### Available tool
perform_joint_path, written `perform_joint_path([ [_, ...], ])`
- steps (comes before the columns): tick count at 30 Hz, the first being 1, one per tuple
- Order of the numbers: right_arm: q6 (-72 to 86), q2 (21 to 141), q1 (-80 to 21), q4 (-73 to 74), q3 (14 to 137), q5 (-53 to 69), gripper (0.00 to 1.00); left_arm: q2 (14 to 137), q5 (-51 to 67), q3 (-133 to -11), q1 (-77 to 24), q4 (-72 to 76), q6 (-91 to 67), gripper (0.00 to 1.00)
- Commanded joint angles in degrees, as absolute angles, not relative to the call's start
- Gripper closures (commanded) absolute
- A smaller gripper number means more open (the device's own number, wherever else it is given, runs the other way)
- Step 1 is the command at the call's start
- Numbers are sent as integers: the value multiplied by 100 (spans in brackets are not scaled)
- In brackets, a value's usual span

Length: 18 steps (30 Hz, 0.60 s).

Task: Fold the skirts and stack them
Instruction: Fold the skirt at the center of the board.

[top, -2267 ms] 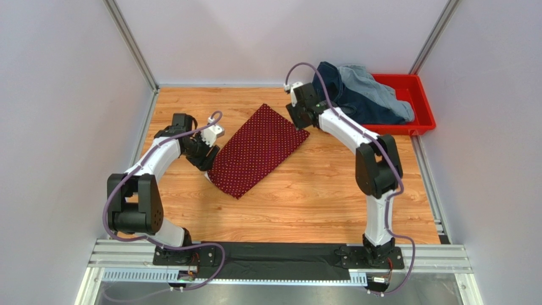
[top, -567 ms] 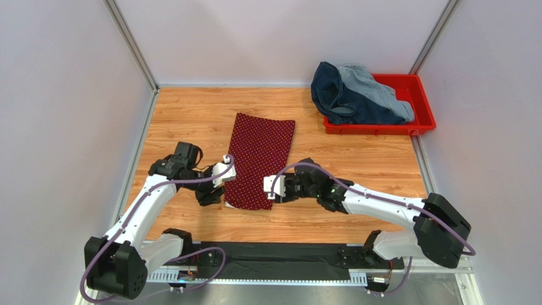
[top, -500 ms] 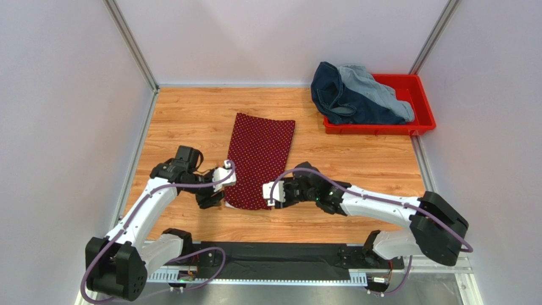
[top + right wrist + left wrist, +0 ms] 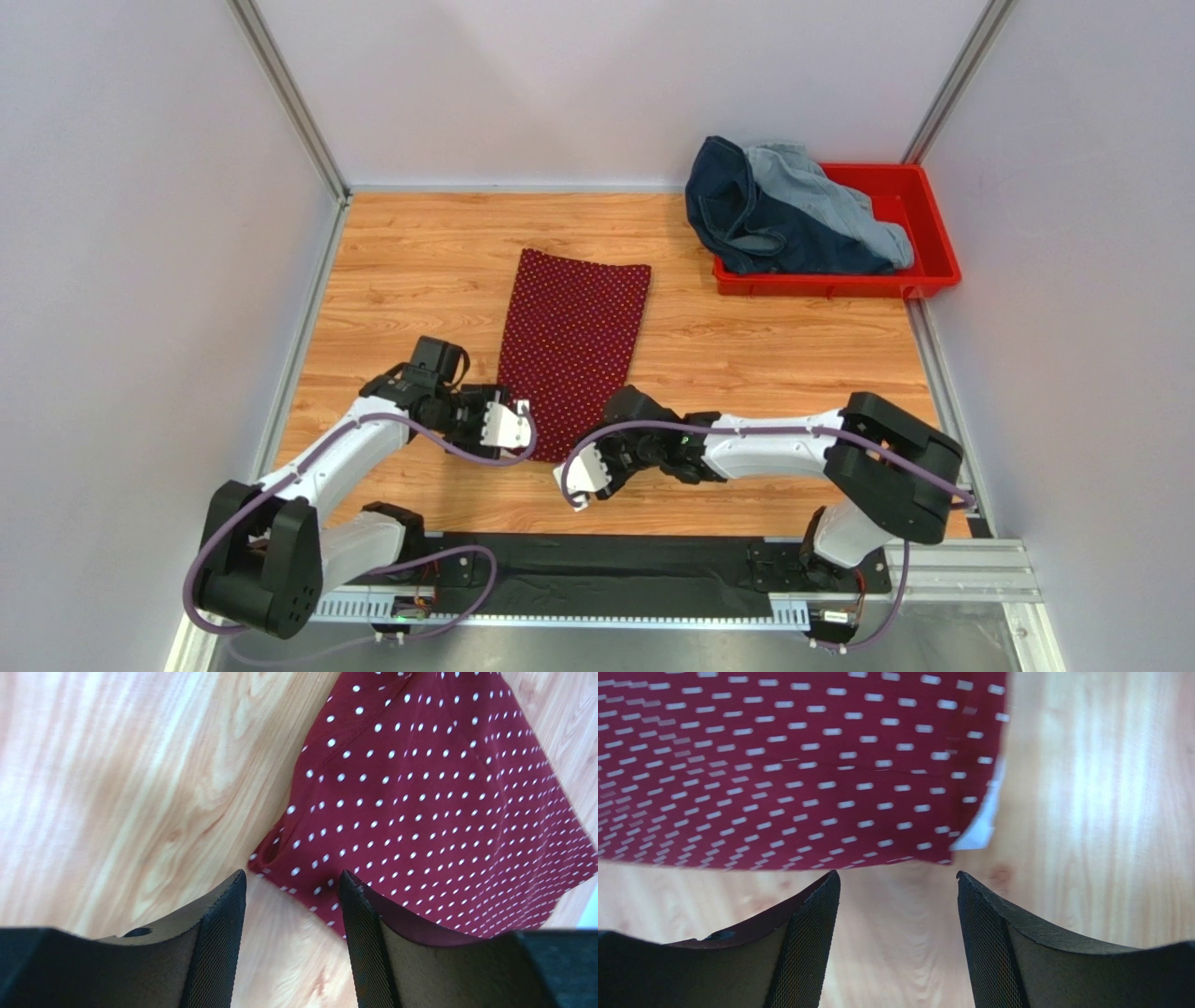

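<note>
The dark red dotted skirt (image 4: 578,329) lies flat and folded lengthwise in the middle of the table. My left gripper (image 4: 502,424) is open and empty at its near left corner. In the left wrist view the skirt's edge (image 4: 794,770) and a white label (image 4: 980,829) lie just ahead of the left gripper (image 4: 898,882). My right gripper (image 4: 578,473) is open and empty just in front of the near right corner. That skirt corner (image 4: 435,791) lies just beyond the right gripper (image 4: 291,878). The navy denim skirt (image 4: 744,210) and the light blue-grey denim skirt (image 4: 828,189) are heaped in the tray.
A red plastic tray (image 4: 929,238) stands at the back right corner and holds the two denim skirts. Grey walls with metal posts close in the wooden table (image 4: 421,266) on three sides.
The red skirt has turned from slantwise to lengthwise and come nearer. Both arms have swung to its near edge. In the last half second the left gripper moved in toward its near left corner, and the right one moved left and nearer, to in front of its near right corner.
</note>
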<state>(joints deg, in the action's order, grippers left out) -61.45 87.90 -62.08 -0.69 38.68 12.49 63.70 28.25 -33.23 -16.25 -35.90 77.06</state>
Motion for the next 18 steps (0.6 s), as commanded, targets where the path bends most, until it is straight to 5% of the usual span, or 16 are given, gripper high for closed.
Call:
perform_joint_path([
  [1, -6775, 9087, -6240, -115, 4271, 1090, 47, 6442, 2751, -2954, -1775, -3252, 8455, 31],
  [12, -7049, 9667, -6267, 440, 4526, 1072, 67, 6557, 2786, -2997, -1881, -3102, 8147, 31],
  [18, -6577, 9449, -6162, 79, 4254, 1255, 100, 6618, 2917, -3014, -1881, -3313, 8016, 31],
])
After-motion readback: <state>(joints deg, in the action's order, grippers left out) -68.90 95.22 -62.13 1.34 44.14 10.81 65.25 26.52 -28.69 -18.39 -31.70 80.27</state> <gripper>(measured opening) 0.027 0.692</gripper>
